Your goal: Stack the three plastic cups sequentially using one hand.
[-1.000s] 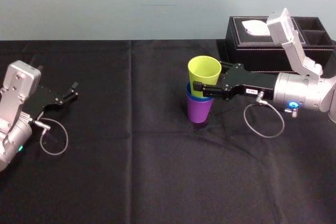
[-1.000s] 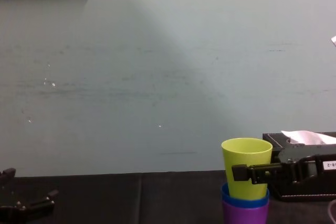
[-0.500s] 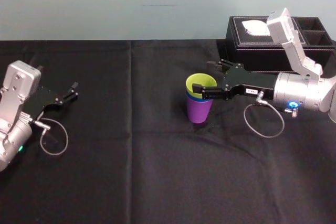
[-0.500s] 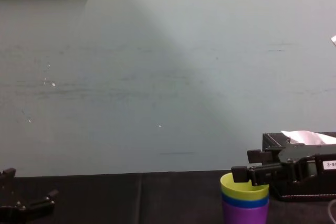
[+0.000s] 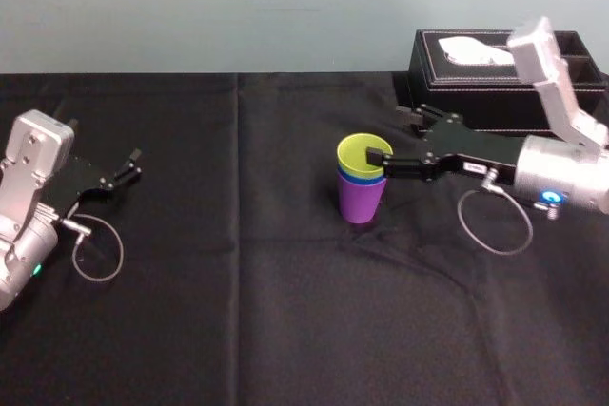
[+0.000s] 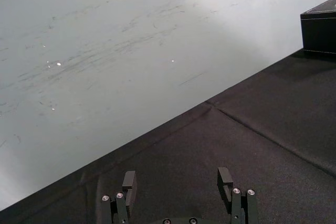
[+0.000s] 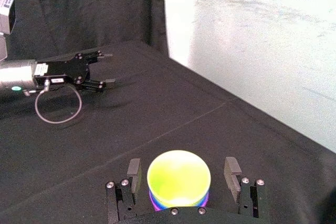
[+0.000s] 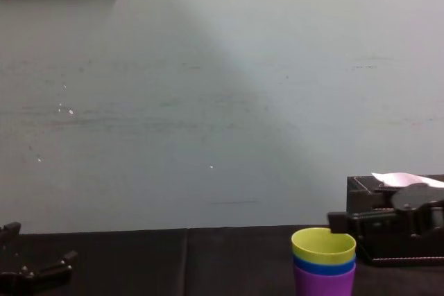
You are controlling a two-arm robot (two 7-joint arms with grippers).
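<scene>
Black cloth (image 5: pixel 285 311) covers the table from the near edge to the wall. At the near left the left gripper (image 5: pixel 133 164) is parked, its fingers spread around nothing. Farther in, right of centre, the 3 cups stand upright, nested in 1 stack. The purple cup (image 5: pixel 362 199) is at the bottom, the blue cup (image 5: pixel 354 177) sits inside it, and the yellow-green cup (image 5: pixel 360 151) is innermost. The right gripper (image 7: pixel 182 169) reaches in from the right at rim height. Its fingers are spread either side of the yellow-green cup, with a gap on each side. Behind sits a black tissue box (image 5: pixel 476 73), then the pale wall (image 5: pixel 190 7).
</scene>
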